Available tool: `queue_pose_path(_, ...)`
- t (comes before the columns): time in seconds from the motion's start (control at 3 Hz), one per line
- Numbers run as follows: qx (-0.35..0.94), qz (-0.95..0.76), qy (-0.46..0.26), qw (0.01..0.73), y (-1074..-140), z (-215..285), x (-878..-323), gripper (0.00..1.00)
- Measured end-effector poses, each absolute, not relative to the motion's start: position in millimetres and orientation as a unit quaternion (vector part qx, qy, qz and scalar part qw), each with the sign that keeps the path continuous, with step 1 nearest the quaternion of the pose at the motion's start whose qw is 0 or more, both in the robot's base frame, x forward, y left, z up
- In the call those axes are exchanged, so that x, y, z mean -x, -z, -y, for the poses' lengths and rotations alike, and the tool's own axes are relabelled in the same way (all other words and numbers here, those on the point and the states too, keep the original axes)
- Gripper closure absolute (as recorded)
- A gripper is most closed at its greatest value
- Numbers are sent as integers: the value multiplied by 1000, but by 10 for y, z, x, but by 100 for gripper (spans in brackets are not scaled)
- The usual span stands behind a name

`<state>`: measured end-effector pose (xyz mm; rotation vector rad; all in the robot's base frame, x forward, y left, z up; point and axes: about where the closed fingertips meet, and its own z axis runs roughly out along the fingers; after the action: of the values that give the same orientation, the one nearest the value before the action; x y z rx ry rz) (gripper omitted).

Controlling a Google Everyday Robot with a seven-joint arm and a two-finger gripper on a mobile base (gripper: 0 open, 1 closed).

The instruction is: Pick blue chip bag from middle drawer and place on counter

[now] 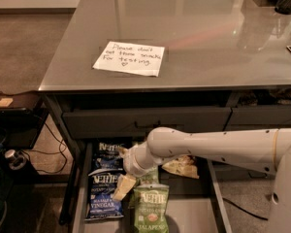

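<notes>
I see the gripper [123, 187] low centre, inside the drawer [194, 217], at the right edge of the blue bag [103, 198]. It's spread.

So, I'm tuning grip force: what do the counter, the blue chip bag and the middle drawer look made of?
The counter: likely metal, glossy; it mirrors light and objects. The blue chip bag: thin printed film, probably plastic, creased and shiny. The middle drawer: seemingly painted metal, dark walls, pale matte floor. The gripper hangs over the bags inside the drawer.
</notes>
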<state>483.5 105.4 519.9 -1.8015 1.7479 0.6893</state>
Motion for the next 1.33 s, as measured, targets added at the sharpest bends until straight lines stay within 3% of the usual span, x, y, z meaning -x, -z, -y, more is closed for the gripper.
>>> queue_pose_path(1.33, 669, -632, -257, 294, -4737, -1478, -4814, 0)
